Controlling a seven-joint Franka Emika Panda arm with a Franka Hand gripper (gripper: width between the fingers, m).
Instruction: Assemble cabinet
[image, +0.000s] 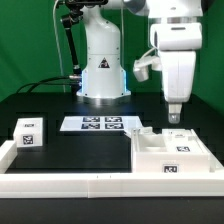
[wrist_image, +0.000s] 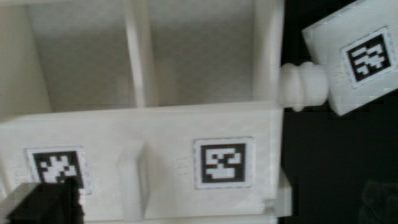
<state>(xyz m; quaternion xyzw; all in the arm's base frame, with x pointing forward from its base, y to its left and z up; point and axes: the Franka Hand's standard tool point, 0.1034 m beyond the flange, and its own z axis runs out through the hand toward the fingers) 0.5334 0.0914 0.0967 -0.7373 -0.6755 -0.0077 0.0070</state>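
Robotics lab w/ marker board (image: 100, 124), blk table (image: 52, 104), green backdrop (image: 25, 40)

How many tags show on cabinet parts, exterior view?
4: two on the small block, exterior view's left; two on the large part, its right; more may be hidden.

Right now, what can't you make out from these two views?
Gripper: in the exterior view, too small to tell open or shut; the wrist view's edge cuts off its fingers.
Cabinet: the wrist view's edges cut it off, and its tags are blurred.
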